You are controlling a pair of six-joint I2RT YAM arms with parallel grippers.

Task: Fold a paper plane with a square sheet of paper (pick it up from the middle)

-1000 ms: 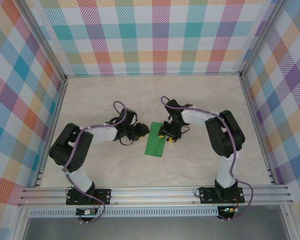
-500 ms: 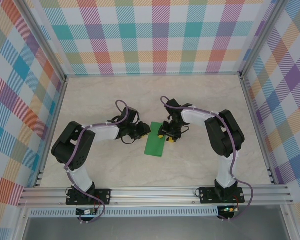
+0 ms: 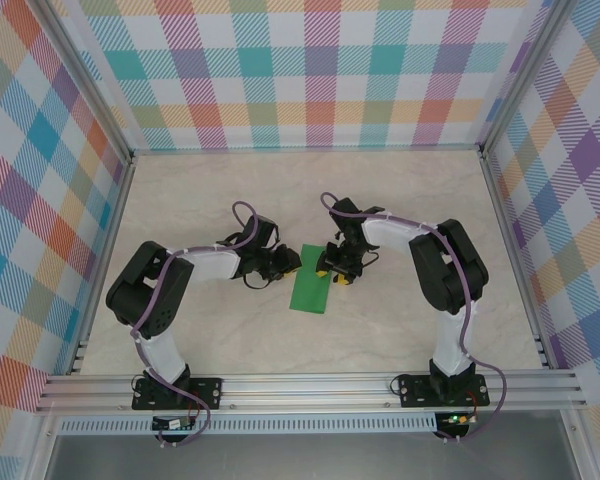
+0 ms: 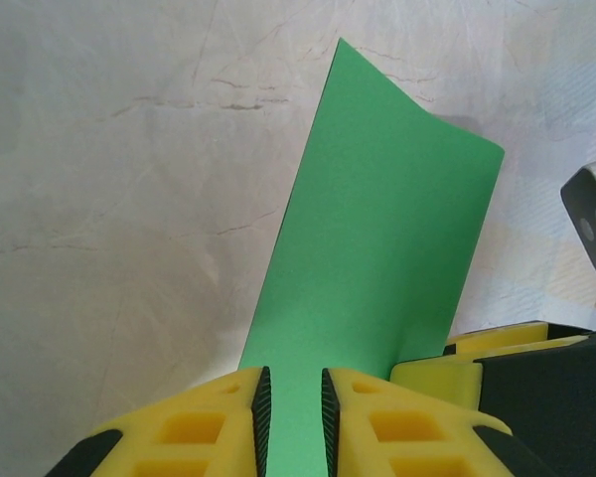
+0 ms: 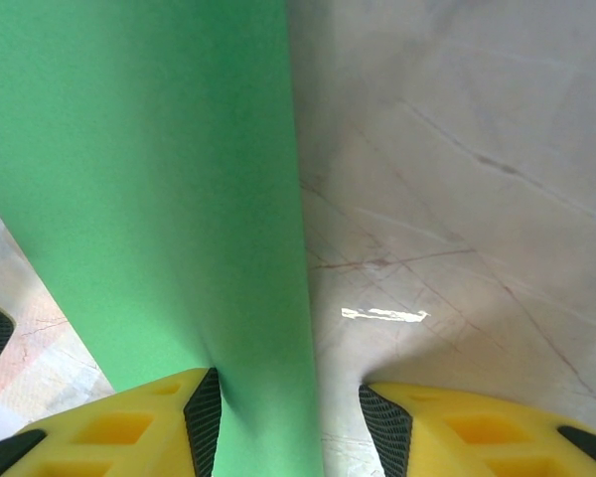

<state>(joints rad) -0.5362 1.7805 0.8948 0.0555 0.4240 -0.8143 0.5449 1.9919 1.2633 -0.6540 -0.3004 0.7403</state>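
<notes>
We take this for a robotics lab test cell rather than any lived-in room. The pale marble-patterned worktop (image 3: pixel 400 200) is boxed in on three sides by upright panels (image 3: pixel 310 70) printed in a bright pastel plaid, held by bare aluminium corner posts (image 3: pixel 85 78). Along the near edge runs a slotted aluminium rail (image 3: pixel 310 390), and to it are bolted the black base plates of two small robot arms, the left arm (image 3: pixel 205 265) and the right arm (image 3: pixel 435 260), with lilac cables (image 3: pixel 238 210) looping along them. Between the arms lies the green sheet of paper (image 3: pixel 310 290).
</notes>
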